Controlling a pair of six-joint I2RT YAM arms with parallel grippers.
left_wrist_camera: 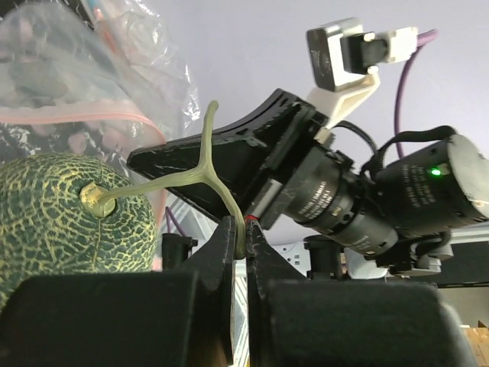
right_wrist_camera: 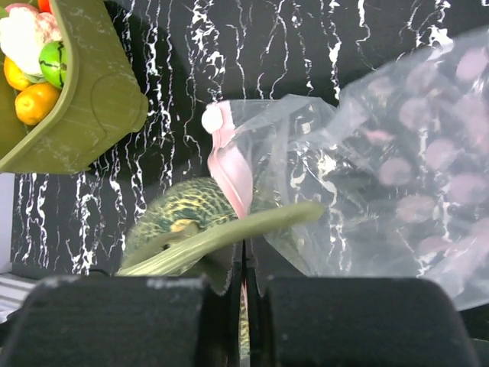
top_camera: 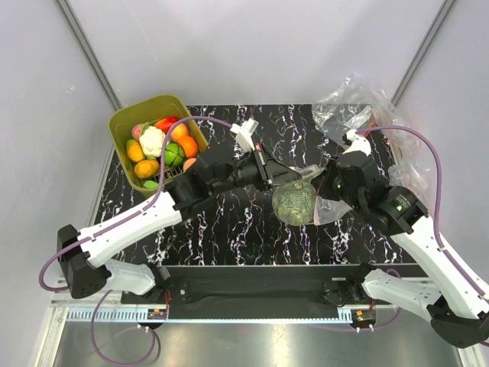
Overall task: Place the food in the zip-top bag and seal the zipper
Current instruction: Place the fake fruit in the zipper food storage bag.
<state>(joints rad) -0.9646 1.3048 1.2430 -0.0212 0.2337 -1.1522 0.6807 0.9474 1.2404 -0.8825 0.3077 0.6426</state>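
Note:
A netted green toy melon hangs well above the table's middle, at the mouth of the clear dotted zip-top bag. My left gripper is shut on the melon's pale T-shaped stem; the melon hangs below it. My right gripper is shut on the bag's mouth edge, and the pink zipper runs down between its jaws. From the right wrist, the melon sits left of that strip, partly behind it. More food fills the olive tub.
The olive-green tub stands at the table's back left corner. The crumpled body of the clear zip-top bag lies at the back right. Both arms meet over the black marbled table.

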